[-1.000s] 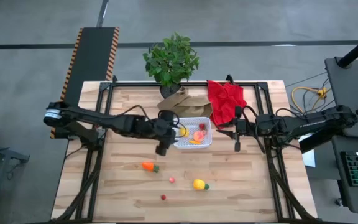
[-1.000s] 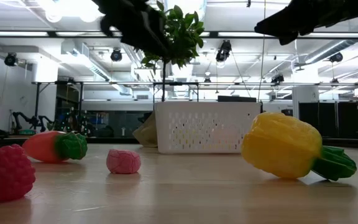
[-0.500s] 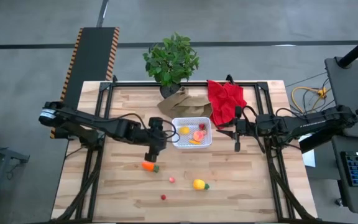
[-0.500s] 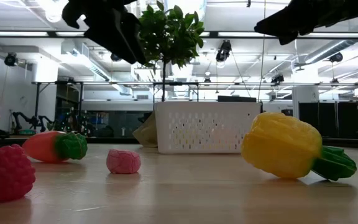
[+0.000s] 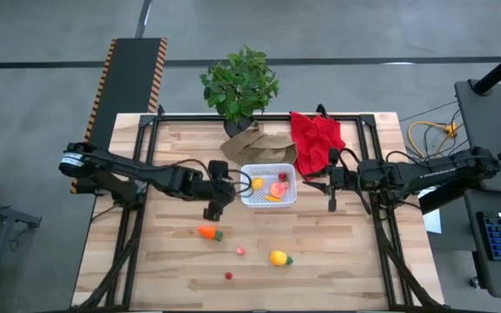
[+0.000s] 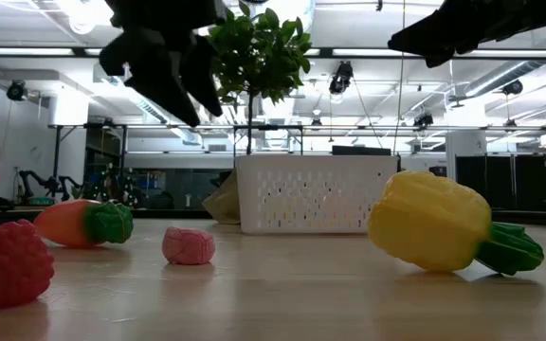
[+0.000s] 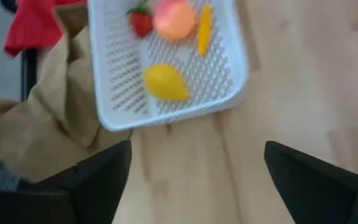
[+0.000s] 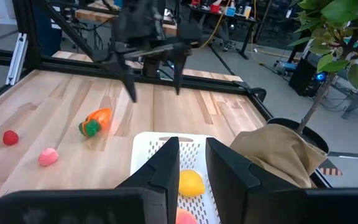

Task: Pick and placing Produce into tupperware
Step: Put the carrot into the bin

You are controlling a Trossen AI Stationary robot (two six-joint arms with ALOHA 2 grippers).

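The white tupperware (image 5: 268,184) sits mid-table and holds a yellow lemon (image 7: 163,83), a pink peach (image 7: 174,18), a strawberry (image 7: 138,22) and an orange piece (image 7: 205,28). Nearer the front edge, loose produce lies on the wood: an orange carrot (image 5: 207,232), a pink piece (image 5: 240,250), a yellow pepper (image 5: 278,257) and a red berry (image 5: 229,276). My left gripper (image 5: 211,209) hangs open above bare wood, between the tupperware's near left corner and the carrot, with nothing between its fingers. My right gripper (image 5: 331,196) waits right of the tupperware, high above the table, its fingers a narrow gap apart.
A crumpled brown cloth lies behind the tupperware. A potted plant (image 5: 240,83) stands at the far edge and a red cloth (image 5: 316,139) at the back right. Bare wood runs along the table's left side and near right corner.
My left gripper has moved from the tupperware's left end toward the table's left and near edges and sunk a little. It has tipped further downward and its fingers have spread wider, with nothing in them. The produce and the tupperware have stayed put.
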